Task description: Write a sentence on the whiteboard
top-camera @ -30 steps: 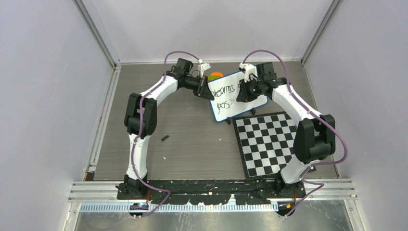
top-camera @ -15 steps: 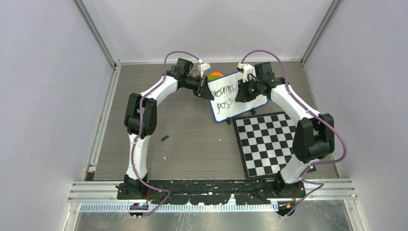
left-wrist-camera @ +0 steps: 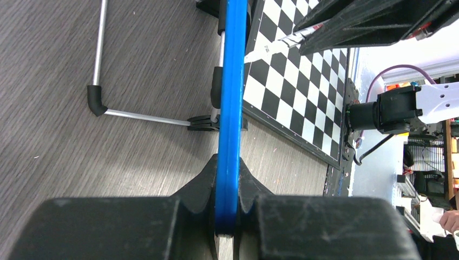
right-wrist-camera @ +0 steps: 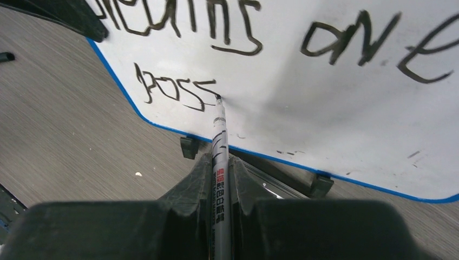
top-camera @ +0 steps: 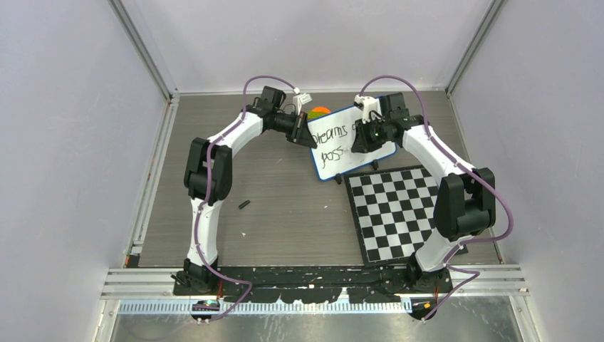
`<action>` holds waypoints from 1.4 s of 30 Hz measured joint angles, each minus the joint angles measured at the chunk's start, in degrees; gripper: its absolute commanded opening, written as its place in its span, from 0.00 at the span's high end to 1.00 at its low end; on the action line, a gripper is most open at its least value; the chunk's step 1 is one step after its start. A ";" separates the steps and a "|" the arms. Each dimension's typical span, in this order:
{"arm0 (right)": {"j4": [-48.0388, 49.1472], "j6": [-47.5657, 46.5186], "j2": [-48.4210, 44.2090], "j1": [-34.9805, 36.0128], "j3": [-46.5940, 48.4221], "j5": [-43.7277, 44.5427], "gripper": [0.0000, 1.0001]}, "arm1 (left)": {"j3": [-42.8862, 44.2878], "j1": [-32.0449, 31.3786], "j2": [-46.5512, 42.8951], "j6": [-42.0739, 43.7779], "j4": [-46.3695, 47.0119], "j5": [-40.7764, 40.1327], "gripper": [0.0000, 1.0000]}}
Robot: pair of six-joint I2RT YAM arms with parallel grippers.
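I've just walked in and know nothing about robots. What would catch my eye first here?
A small whiteboard stands propped near the back of the table. The left gripper clamps its blue edge, while the right gripper holds a marker with its tip at the end of the black handwriting, "poss" on the second line. A checkered board lies just in front.

On the whiteboard [right-wrist-camera: 335,124], the sentence [right-wrist-camera: 176,91] is reading "Dreams are" and, just ahead of the right claw [right-wrist-camera: 220,169], "poss"; the marker's [right-wrist-camera: 219,132] small print is blurring unreadably.
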 measured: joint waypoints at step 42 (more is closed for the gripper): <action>-3.61 -0.50 -3.06 -5.79 -0.09 -5.14 1.00 | 3.76 -0.26 0.81 6.51 -8.83 -0.74 1.00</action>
